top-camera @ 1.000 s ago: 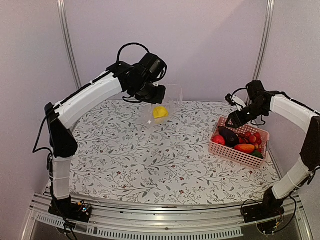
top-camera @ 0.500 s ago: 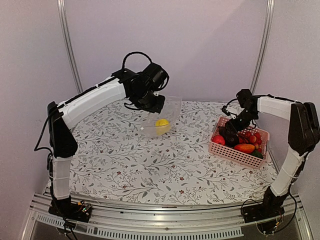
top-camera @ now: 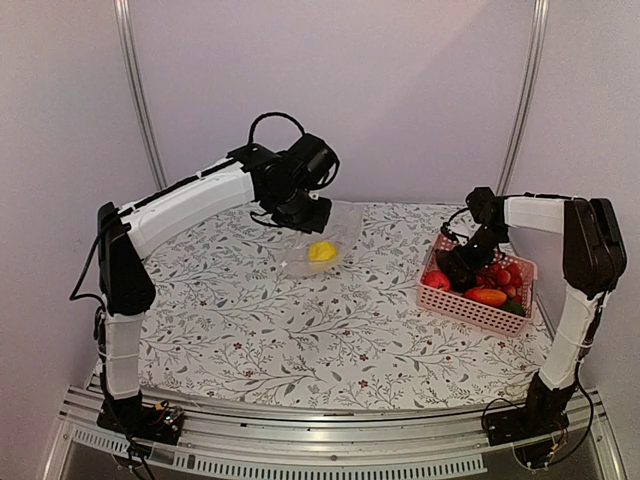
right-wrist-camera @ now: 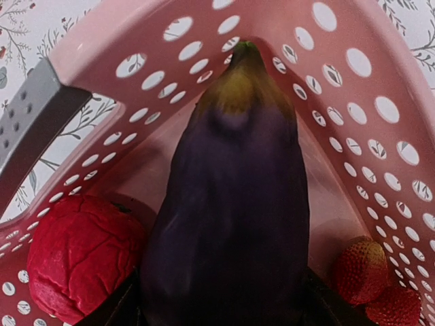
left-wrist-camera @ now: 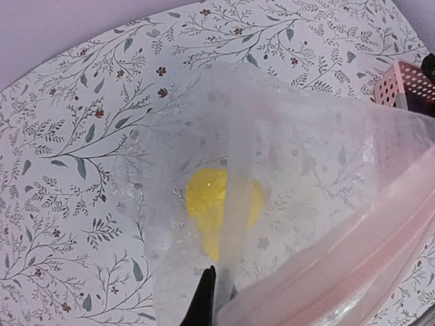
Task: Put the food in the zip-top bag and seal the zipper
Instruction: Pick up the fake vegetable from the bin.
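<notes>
Zip-top bag (top-camera: pixel 326 238): clear, crinkly, near middle of tabletop's far edge, mouth raised and open. Zipper (left-wrist-camera: pixel 343 261) is a pinkish strip, unsealed. Yellow lemon (top-camera: pixel 321 251) sits inside at the bottom. Near right edge: purple eggplant (right-wrist-camera: pixel 231 224) lying flat, red round piece (top-camera: pixel 436 280), orange-red piece (top-camera: pixel 487 296), green cucumber (top-camera: pixel 516 309).

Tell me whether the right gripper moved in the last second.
Yes. The right gripper dropped from above the pink basket's left rim down into it, over the eggplant.
</notes>
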You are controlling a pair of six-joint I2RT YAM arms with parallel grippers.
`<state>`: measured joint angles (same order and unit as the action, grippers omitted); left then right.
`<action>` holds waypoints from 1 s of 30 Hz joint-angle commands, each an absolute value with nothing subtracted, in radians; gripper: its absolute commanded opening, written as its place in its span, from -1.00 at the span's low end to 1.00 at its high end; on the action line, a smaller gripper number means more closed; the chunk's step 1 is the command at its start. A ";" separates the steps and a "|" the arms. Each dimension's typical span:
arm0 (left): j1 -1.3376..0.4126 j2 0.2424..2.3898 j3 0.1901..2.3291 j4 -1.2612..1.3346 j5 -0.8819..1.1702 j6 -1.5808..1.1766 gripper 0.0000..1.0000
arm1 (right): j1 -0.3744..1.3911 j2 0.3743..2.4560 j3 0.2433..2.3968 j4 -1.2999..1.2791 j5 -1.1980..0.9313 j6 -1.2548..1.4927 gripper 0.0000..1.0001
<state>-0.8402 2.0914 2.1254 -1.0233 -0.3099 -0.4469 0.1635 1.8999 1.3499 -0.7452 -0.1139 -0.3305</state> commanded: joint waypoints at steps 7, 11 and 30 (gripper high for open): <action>-0.832 2.074 2.088 -0.946 -0.244 -0.467 -1.00 | 0.167 1.750 1.410 -0.773 -0.155 -0.301 0.01; -0.830 2.082 2.086 -0.915 -0.217 -0.475 -1.00 | 0.167 1.654 1.412 -0.784 -0.270 -0.320 -0.02; -0.824 2.081 2.092 -0.792 -0.069 -0.548 -1.00 | 0.405 1.381 1.408 -0.457 -0.783 -0.263 -0.26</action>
<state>-0.8364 2.0914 2.0945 -0.8482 -0.1272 -0.5179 0.3454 1.3880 1.3617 -0.5552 -0.6838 -0.3172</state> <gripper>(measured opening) 0.004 0.677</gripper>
